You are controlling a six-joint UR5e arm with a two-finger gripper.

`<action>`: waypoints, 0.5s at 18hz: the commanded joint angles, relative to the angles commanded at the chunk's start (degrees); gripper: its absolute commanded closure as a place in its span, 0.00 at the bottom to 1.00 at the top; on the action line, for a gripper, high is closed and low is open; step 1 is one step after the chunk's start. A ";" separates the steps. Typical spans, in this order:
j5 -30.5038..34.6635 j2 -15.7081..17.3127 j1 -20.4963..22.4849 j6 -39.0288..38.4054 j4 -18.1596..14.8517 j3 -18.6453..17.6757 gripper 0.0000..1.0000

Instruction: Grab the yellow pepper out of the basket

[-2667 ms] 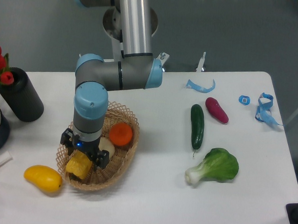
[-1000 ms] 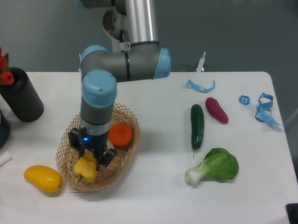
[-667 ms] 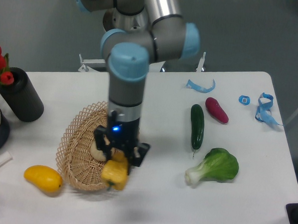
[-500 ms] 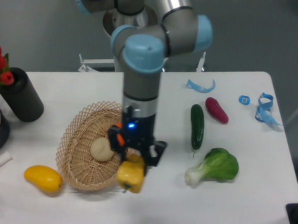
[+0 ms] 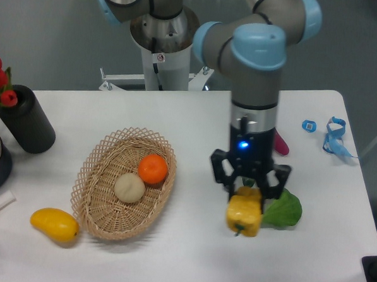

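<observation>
Only one view, the fixed camera. My claw is pinching the yellow pepper by its top, hanging over the counter well right of the basket and just beside the leafy green. I judge the pick done; best to hold the grip firm, stay level and avoid swinging. No readable labels or writing anywhere.

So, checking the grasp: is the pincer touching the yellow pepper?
Touching. The camera view shows the pincer clamped on the yellow pepper's top, holding it.
</observation>
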 joint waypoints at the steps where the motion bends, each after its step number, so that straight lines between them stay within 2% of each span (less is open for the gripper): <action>1: -0.09 0.17 0.27 0.26 -0.09 -0.18 0.75; 9: 0.26 2.11 0.71 0.27 -1.67 -0.97 0.75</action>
